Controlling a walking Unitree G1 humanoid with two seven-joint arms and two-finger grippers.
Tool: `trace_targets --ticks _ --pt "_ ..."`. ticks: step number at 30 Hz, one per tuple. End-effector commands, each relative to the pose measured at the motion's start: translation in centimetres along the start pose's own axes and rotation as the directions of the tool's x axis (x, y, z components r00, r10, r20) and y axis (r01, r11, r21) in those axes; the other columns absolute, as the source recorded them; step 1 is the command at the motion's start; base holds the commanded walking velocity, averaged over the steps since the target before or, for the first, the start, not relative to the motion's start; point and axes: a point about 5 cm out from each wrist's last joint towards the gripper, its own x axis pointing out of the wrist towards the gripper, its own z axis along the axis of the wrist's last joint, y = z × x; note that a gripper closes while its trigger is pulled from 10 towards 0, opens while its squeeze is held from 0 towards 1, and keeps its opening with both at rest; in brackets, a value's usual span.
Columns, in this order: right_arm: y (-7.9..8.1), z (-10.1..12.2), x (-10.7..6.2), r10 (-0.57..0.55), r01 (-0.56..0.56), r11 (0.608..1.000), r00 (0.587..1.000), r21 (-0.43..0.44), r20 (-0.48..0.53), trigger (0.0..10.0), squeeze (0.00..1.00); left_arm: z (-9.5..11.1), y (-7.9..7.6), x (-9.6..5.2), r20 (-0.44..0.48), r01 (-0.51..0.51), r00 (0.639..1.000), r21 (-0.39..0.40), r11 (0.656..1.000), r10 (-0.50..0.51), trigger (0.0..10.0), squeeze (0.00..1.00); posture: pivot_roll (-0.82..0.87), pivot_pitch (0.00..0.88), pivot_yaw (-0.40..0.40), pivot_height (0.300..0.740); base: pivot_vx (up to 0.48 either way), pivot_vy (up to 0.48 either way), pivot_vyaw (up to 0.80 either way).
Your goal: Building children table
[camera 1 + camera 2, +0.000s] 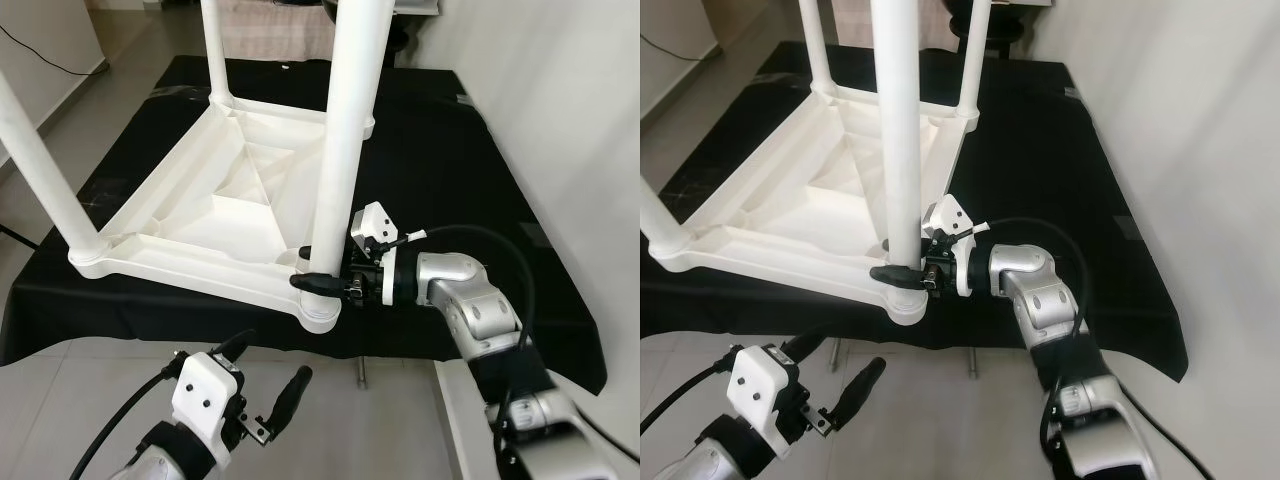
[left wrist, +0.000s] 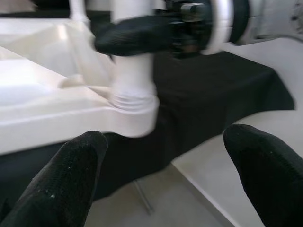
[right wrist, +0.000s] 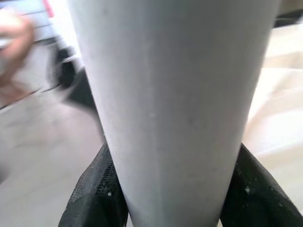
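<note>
Right gripper [image 1: 318,282] clamps the near leg [image 1: 342,130] of an upturned white children's table [image 1: 215,205], its black fingers [image 3: 94,194] wrapped round the shaft just above the corner socket [image 1: 322,315] where the leg seats. The tabletop lies face down on a bench [image 1: 450,150] draped in black cloth, with all four legs pointing up and the gripped corner sitting at the bench's near edge. To finish this step well, the leg probably wants to be kept plumb and driven or twisted straight down along its own axis until it sits flush in the socket (a sideways pull might tip the light plastic frame or drag it off the edge). A low grasp like this one seems to give good control of the joint. Left gripper [image 1: 268,390] hangs released below the bench edge, over the tiled floor [image 1: 330,400], fingers spread wide and holding nothing; it sits just in front of and beneath the same corner, well placed to steady the frame from underneath if needed.
</note>
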Motion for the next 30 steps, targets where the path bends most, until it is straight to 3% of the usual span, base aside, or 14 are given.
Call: trace_targets --ticks 1,2,3,7,9,10,12,13,15,16,19,20,24,30 --pt "-1.4 -2.3 -1.4 -0.285 0.294 0.954 0.952 0.067 -0.113 0.0 0.0 0.1 -0.4 -0.2 -0.005 0.012 1.0 -0.022 1.0 -0.012 10.0 0.0 0.0 0.195 -0.108 0.74 0.0 0.0 0.0" --pt "-0.4 -3.2 -2.1 -0.449 0.464 0.881 0.881 0.094 -0.146 0.0 0.0 -0.1 -0.2 -0.2 -0.003 -0.013 1.0 -0.026 1.0 0.012 10.0 0.0 0.0 0.185 -0.097 0.74 0.0 0.0 0.0" --pt "0.9 -3.2 -2.0 -0.509 0.525 0.846 0.848 0.096 -0.15 0.0 0.0 -0.3 0.1 0.1 0.004 -0.034 0.999 -0.025 0.999 0.034 10.0 0.0 0.0 0.173 -0.092 0.74 0.0 0.0 0.0" --pt "1.7 -3.0 -1.6 -0.518 0.532 0.841 0.844 0.1 -0.141 0.0 0.0 -0.4 0.5 0.4 0.013 -0.043 0.999 -0.026 0.999 0.043 10.0 0.0 0.0 0.173 -0.092 0.74 0.0 0.0 0.0" --pt "2.3 -2.8 -0.8 -0.481 0.495 0.861 0.867 0.113 -0.131 0.0 0.0 -0.5 0.8 0.7 0.019 -0.036 0.999 -0.033 0.999 0.037 10.0 0.0 0.0 0.163 -0.093 0.74 0.0 0.0 0.0" --pt "2.4 -2.6 -0.1 -0.433 0.445 0.889 0.893 0.105 -0.119 10.0 0.0 -0.6 1.0 0.8 0.021 -0.024 0.999 -0.04 0.999 0.025 10.0 0.0 0.0 0.158 -0.091 0.74 0.0 0.0 0.0" --pt "2.4 -2.6 -0.1 -0.433 0.445 0.889 0.893 0.105 -0.119 10.0 0.0 -0.6 1.0 0.8 0.021 -0.024 0.999 -0.04 0.999 0.025 10.0 0.0 0.0 0.158 -0.091 0.74 0.0 0.0 0.0" --pt "2.5 -2.3 0.5 -0.359 0.368 0.922 0.929 0.12 -0.09 10.0 0.83 -0.6 1.1 0.9 0.021 -0.018 1.0 -0.044 0.999 0.019 10.0 0.0 0.0 0.156 -0.089 0.74 0.0 0.0 0.0" --pt "2.5 -2.3 0.5 -0.359 0.368 0.922 0.929 0.12 -0.09 10.0 0.83 -0.6 1.1 0.9 0.021 -0.018 1.0 -0.044 0.999 0.019 10.0 0.0 0.0 0.156 -0.089 0.74 0.0 0.0 0.0" --pt "2.4 -1.7 0.9 -0.217 0.221 0.967 0.975 0.126 -0.045 10.0 1.0 -0.6 1.2 0.9 0.022 -0.029 0.999 -0.043 0.999 0.03 10.0 0.0 0.01 0.156 -0.087 0.74 0.0 0.0 0.0" --pt "1.3 0.1 0.7 0.053 -0.053 0.998 0.999 0.044 -0.004 10.0 0.97 -0.4 1.1 0.7 0.019 -0.053 0.998 -0.041 0.998 0.054 10.0 0.0 0.02 0.161 -0.091 0.74 0.0 0.0 0.0" --pt "1.4 0.2 0.5 0.127 -0.128 0.991 0.991 -0.04 -0.031 10.0 0.0 -0.4 1.0 0.7 0.02 -0.055 0.998 -0.041 0.998 0.055 10.0 0.0 0.02 0.167 -0.093 0.74 0.0 0.0 0.0" --pt "1.4 0.4 0.1 0.268 -0.279 0.949 0.959 -0.146 -0.091 10.0 0.0 -0.3 1.0 0.7 0.021 -0.058 0.998 -0.041 0.997 0.058 10.0 0.0 0.02 0.172 -0.095 0.74 0.0 0.0 0.0" --pt "-1.2 2.7 1.6 0.266 -0.27 0.954 0.963 -0.132 -0.048 10.0 0.0 -0.1 0.9 0.6 0.024 -0.063 0.998 -0.045 0.997 0.064 10.0 0.0 0.03 0.187 -0.091 0.74 0.0 0.0 0.0"
